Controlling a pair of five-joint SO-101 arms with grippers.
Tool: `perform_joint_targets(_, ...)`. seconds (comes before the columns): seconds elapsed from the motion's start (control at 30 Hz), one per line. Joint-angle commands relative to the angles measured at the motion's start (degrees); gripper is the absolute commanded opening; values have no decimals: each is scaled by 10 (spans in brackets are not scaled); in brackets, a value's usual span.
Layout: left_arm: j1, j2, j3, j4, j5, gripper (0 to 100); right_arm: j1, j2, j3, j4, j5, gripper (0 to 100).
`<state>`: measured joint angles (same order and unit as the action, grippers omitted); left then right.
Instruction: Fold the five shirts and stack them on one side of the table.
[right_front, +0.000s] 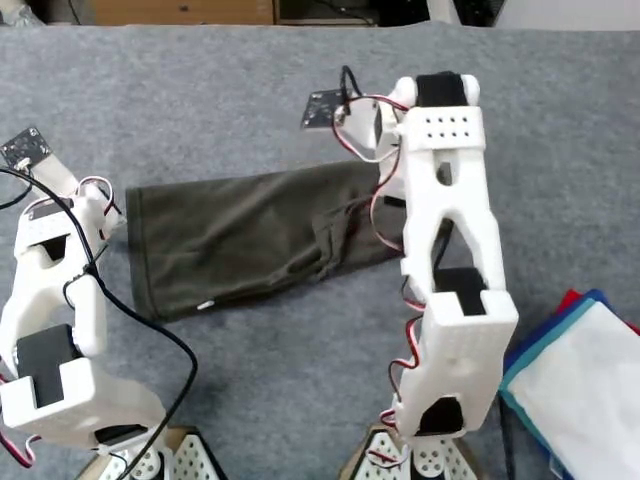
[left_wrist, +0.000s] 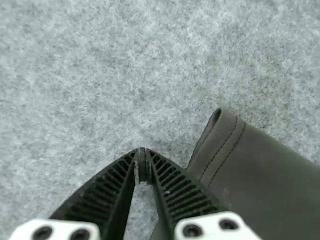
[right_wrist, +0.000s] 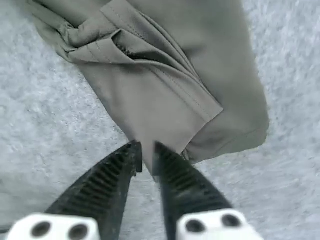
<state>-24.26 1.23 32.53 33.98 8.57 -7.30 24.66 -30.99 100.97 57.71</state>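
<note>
A dark olive shirt (right_front: 240, 240), folded into a long strip, lies across the middle of the grey table. My left gripper (right_front: 112, 215) sits at the strip's left end; in the left wrist view it (left_wrist: 141, 169) is shut with nothing in it, over bare felt just beside the shirt's hemmed corner (left_wrist: 235, 150). My right gripper (right_front: 388, 195) is at the strip's right end. In the right wrist view its fingertips (right_wrist: 147, 152) are nearly closed above the edge of the shirt (right_wrist: 165, 65), near a folded sleeve.
A stack of folded shirts (right_front: 580, 390), white on top with teal, blue and red edges below, sits at the table's near right corner. Grey felt (right_front: 200, 100) covers the table. Cables trail from both arms.
</note>
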Motion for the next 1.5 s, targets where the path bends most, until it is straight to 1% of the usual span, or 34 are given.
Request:
perform_joint_targets(0.0,6,-4,-22,4,-4,25,-4,-3,-3,-3,-53,5)
perform_joint_targets(0.07,6,-4,-22,4,-4,25,-22,-3,3,-16,-101,5)
perform_joint_targets(0.17,6,-4,-22,4,-4,25,-70,0,10,-19,-172,5)
perform_joint_targets(0.27,6,-4,-22,4,-4,25,-114,-2,55,-27,-200,5)
perform_joint_targets(0.37,6,-4,-22,4,-4,25,-127,-4,109,-56,-222,5)
perform_joint_targets(0.5,6,-4,-22,4,-4,25,-111,-28,170,-73,-225,5)
perform_joint_targets(0.63,6,-4,-22,4,-4,25,-105,-103,261,-115,-217,5)
perform_joint_targets(0.77,6,-4,-22,4,-4,25,-113,-151,377,-219,-208,6)
perform_joint_targets(0.87,6,-4,-22,4,-4,25,-113,-143,408,-280,-215,7)
perform_joint_targets(1.0,6,-4,-22,4,-4,25,-111,-85,371,-299,-225,7)
perform_joint_targets(1.13,6,-4,-22,4,-4,25,-104,1,280,-298,-225,7)
perform_joint_targets(1.3,6,-4,-22,4,-4,25,-119,80,156,-223,-223,6)
perform_joint_targets(1.47,6,-4,-22,4,-4,25,-131,102,138,-211,-221,6)
